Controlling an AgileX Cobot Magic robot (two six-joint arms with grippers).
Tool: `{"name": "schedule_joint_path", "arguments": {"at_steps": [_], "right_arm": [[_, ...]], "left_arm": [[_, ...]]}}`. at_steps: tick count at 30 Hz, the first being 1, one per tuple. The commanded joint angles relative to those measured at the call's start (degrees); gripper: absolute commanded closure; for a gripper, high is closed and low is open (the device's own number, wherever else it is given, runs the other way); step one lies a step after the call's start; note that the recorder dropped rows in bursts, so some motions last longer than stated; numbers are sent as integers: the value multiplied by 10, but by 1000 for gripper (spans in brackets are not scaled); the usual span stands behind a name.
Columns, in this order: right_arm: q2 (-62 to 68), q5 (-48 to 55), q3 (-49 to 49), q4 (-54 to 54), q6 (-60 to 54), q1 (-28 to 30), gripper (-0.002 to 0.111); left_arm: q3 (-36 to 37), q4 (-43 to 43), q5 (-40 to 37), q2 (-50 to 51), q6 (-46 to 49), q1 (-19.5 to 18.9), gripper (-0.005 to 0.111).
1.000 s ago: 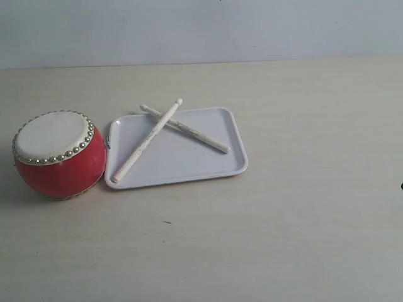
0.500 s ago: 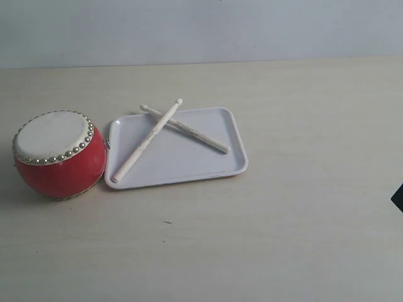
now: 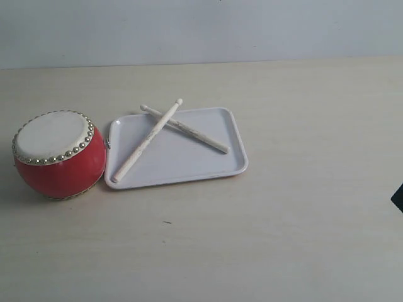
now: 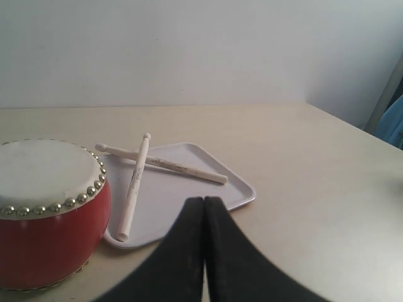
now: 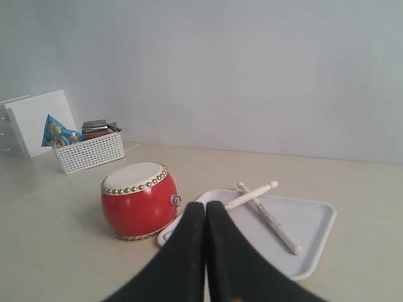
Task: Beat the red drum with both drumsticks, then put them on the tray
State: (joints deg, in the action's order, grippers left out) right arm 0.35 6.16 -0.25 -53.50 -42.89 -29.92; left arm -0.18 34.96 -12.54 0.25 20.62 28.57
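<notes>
Red drum (image 3: 60, 160), cream skin facing up, stands near the left edge of the pale beige worktop (image 3: 302, 220), with the white tray (image 3: 189, 165) just beside it toward the middle. On the tray the upper drumstick (image 3: 146, 141) lies crossed over the lower drumstick (image 3: 189, 131), their rounded tips poking past its far rim. The left gripper (image 4: 204, 202) and right gripper (image 5: 206, 206) hang clear of drum and tray, each with its fingers pressed together, gripping nothing.
</notes>
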Motion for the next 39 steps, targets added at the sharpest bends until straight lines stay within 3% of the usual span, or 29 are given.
{"name": "schedule_joint_path", "arguments": {"at_steps": [1, 6, 8, 12, 19, 28, 33, 39], "right_arm": [[-3, 2, 2, -2, -5, -1, 108], [-3, 2, 2, -2, -5, -1, 108], [-3, 2, 2, -2, -5, -1, 108], [-3, 2, 2, -2, -5, -1, 108], [-3, 2, 2, -2, -5, -1, 108], [-3, 2, 2, -2, -5, -1, 108], [-3, 2, 2, -2, -5, -1, 108], [-3, 2, 2, -2, -5, -1, 108]], "left_arm": [[2, -1, -7, -2, 3, 0, 106], [2, -65, -17, -2, -33, 0, 106], [2, -164, -28, -2, -124, 0, 106], [2, -244, -28, -2, -245, -2, 106], [2, -241, -71, -2, -242, -57, 106], [2, -243, -73, -2, -237, -143, 106], [2, -244, -74, -2, -189, -189, 106], [2, -245, -74, -2, -189, -223, 106]]}}
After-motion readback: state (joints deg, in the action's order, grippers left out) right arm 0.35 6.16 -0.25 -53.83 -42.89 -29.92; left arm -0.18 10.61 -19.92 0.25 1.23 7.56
